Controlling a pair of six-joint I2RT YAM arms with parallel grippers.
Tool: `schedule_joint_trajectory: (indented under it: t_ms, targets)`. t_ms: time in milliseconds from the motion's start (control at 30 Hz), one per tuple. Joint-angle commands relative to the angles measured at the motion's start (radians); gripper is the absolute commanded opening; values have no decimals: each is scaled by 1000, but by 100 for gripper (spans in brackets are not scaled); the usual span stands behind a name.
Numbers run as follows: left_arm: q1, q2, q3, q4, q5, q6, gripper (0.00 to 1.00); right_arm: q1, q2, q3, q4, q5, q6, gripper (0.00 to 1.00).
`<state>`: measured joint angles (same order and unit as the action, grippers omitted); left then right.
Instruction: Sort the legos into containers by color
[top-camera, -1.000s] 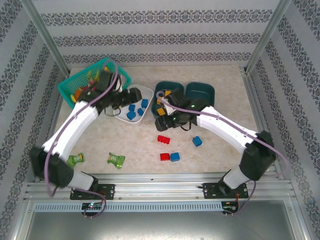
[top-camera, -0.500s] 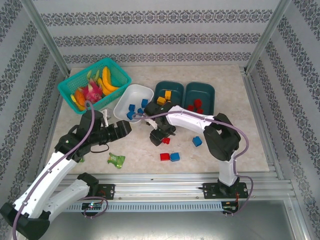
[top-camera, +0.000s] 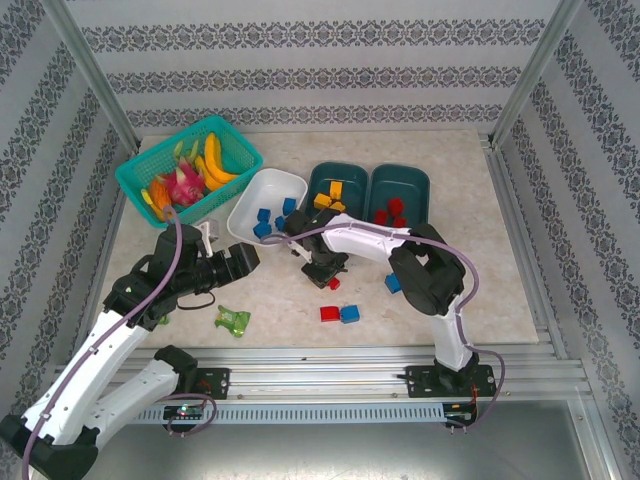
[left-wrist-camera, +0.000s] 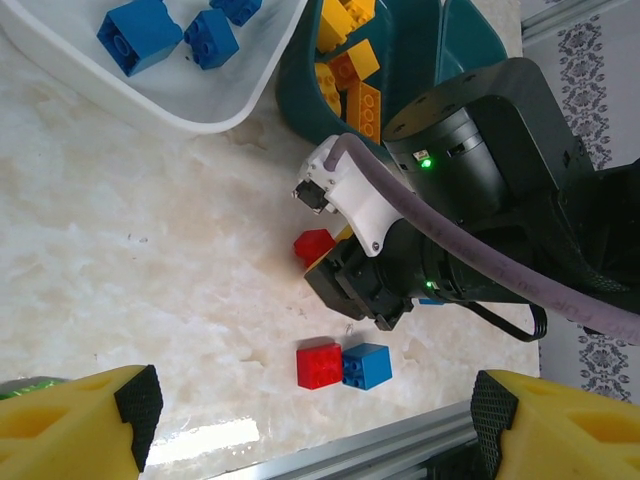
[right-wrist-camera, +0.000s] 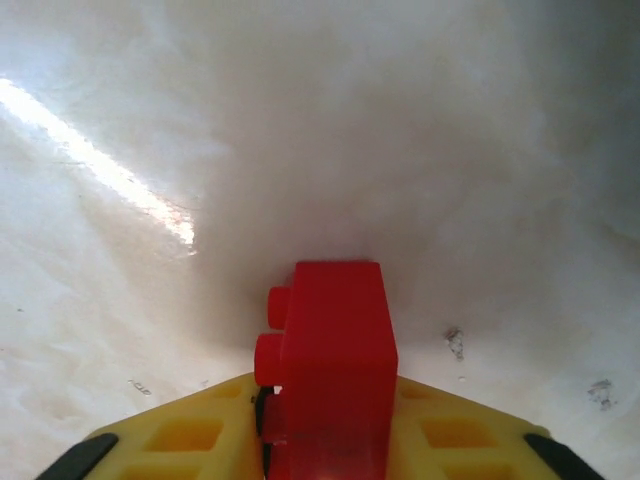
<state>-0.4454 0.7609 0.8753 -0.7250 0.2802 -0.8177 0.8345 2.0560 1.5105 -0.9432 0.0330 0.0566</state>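
My right gripper (right-wrist-camera: 330, 445) is shut on a red lego (right-wrist-camera: 335, 350), held low just over the table; from above the gripper (top-camera: 326, 274) and its brick (top-camera: 334, 284) sit in front of the tubs. A red lego (top-camera: 329, 313) and a blue lego (top-camera: 349, 313) lie side by side near the front, and another blue lego (top-camera: 393, 284) lies by the right arm. The white tub (top-camera: 252, 196) holds blue legos, the middle teal tub (top-camera: 322, 180) orange-yellow ones, the right teal tub (top-camera: 415, 187) red ones. My left gripper (top-camera: 250, 257) hovers open, empty (left-wrist-camera: 312, 405), its yellow fingers (left-wrist-camera: 80, 420) wide apart.
A bright teal lattice basket (top-camera: 137, 172) with toy fruit stands at the back left. A green shiny packet (top-camera: 233, 320) lies near the front left. The metal rail (top-camera: 320, 362) runs along the near edge, with bare table right of the loose legos.
The left arm has pulled back from the white tub to the front left. The right gripper came down from the teal tubs onto the red lego and shut on it.
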Motion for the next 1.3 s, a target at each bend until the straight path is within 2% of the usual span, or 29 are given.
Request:
schedule_joint_trajectory:
  t_ms: [0, 100, 267, 400, 500, 600, 767, 1000, 1267]
  targets:
    - [-16, -9, -8, -20, -6, -9, 83, 12, -4, -1, 9, 15, 12, 25]
    - [-29, 4, 3, -9, -1, -1, 82, 11, -54, 2, 8, 31, 30, 18]
    - [-105, 100, 78, 32, -12, 37, 82, -52, -238, -1, 7, 48, 101, 16]
    - [-189, 231, 157, 101, -34, 62, 82, -220, -359, -21, 41, 14, 179, 16]
    - [-234, 342, 208, 174, -33, 68, 82, -373, -376, -22, 93, -23, 232, 17]
    - [-256, 451, 259, 246, -19, 75, 82, -514, -325, 11, 149, -82, 294, 17]
    - [-263, 623, 388, 279, 20, 119, 82, -644, -146, 134, 203, -151, 354, 18]
    - [-272, 786, 524, 291, 36, 177, 82, -707, 101, 369, 167, -200, 399, 19]
    - [-289, 878, 611, 287, 49, 190, 82, -716, 247, 512, 116, -230, 427, 21]
